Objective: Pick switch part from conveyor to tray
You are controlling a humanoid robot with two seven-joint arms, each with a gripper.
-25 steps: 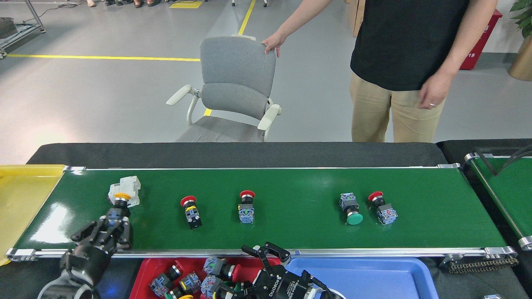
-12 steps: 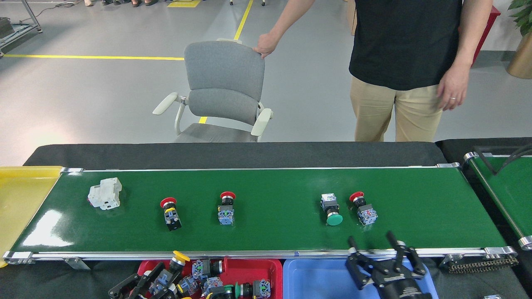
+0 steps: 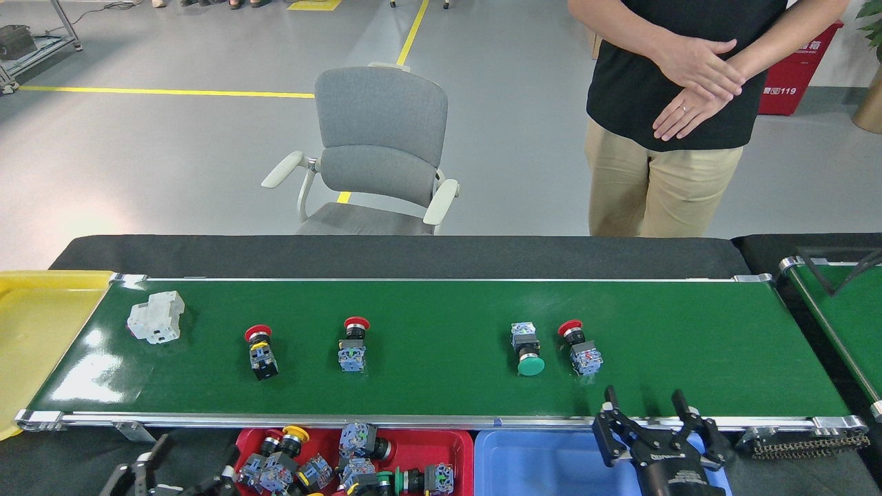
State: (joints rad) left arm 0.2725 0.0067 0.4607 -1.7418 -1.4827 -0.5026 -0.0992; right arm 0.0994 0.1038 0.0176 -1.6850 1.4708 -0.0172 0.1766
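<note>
A: Near edge first. Right gripper (image 3: 648, 413) over the blue tray (image 3: 544, 461), fingers spread wide, nothing in it. Left gripper (image 3: 186, 465) at the bottom edge, prongs apart, empty.

B: Red tray (image 3: 456, 448)?

A: Just under the conveyor (image 3: 441, 372) near rail, holding several switches. On the belt: green-cap switch (image 3: 526, 348) beside a red-cap one (image 3: 579, 348) right of centre, white block (image 3: 156, 317) far-left corner.
</note>
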